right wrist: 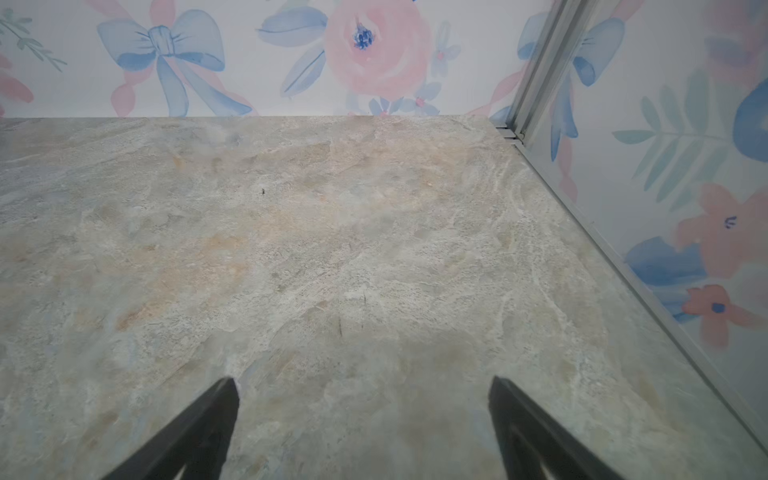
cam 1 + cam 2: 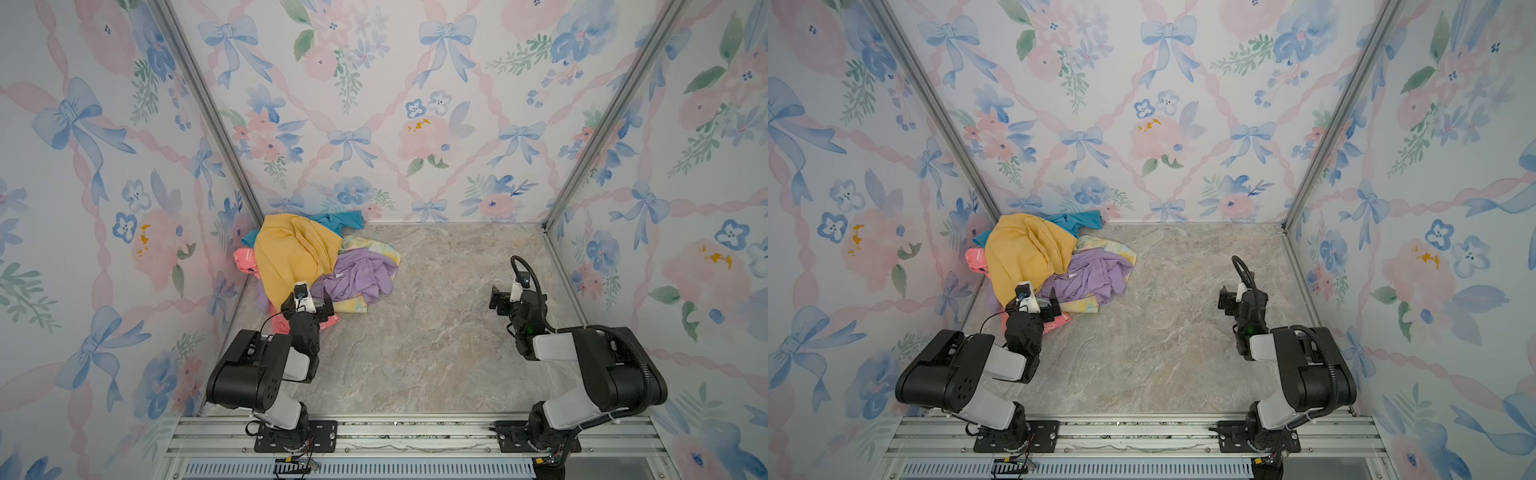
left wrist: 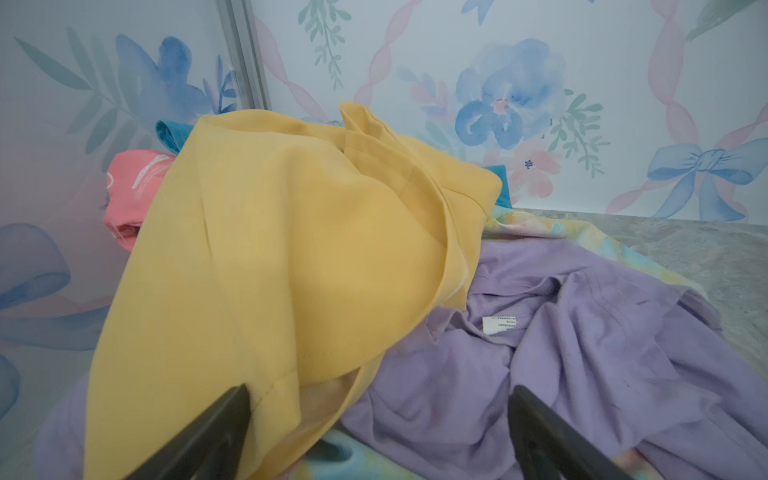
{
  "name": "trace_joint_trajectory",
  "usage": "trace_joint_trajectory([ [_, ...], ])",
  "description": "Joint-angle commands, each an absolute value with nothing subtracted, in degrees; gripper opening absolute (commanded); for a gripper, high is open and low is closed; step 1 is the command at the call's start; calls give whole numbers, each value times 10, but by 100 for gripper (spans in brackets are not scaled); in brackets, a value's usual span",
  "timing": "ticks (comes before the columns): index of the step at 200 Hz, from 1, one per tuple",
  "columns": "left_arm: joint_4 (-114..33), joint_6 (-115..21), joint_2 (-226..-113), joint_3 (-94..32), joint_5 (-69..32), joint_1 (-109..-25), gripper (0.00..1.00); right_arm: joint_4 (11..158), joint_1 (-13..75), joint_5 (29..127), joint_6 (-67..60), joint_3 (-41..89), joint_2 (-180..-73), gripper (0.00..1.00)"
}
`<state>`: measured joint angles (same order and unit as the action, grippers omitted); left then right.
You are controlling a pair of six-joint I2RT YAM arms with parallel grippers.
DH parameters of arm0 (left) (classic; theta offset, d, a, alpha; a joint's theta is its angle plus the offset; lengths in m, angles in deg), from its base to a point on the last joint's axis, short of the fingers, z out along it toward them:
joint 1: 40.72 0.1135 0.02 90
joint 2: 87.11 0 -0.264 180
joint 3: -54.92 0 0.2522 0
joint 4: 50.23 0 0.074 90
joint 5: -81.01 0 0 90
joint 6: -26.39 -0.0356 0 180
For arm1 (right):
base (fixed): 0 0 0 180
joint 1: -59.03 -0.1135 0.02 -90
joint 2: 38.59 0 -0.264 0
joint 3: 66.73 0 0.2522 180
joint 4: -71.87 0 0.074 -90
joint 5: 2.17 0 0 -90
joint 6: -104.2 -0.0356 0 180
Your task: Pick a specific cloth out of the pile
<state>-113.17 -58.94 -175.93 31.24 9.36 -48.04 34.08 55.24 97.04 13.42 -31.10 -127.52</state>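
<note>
The coral-pink cloth lies mostly buried under the mustard-yellow cloth. One bunched part, printed with white outlines, pokes out on the yellow cloth's left, against the flowered side wall. Another pink patch shows at the yellow cloth's near edge, beneath the left arm's wrist. Both belong to the pile in the far left corner of the table. The yellow cloth is draped over the top of the pile.

A lilac garment spreads out to the right of the yellow cloth, with a white label showing in the left wrist view. A pastel tie-dye cloth lies under the lilac one. A teal cloth sticks out behind the yellow cloth, along the back wall.

The left gripper hangs at the yellow cloth's near hem, its jaws wide apart with nothing clamped between them. One finger overlaps that hem, though contact cannot be told.

The right gripper is well to the right of the yellow cloth, above bare table, its jaws spread and empty.
</note>
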Motion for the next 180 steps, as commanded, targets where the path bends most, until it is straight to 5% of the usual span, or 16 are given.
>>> trace_joint_trajectory([
  [1, -1148, -594, -1760, 309, 93, -482, 98, 338, 555, 970, 140, -305, -1273, 97],
  [180, -1144, -590, -1760, 308, 109, -484, 98, 341, 557, 966, 139, -303, -1273, 97],
])
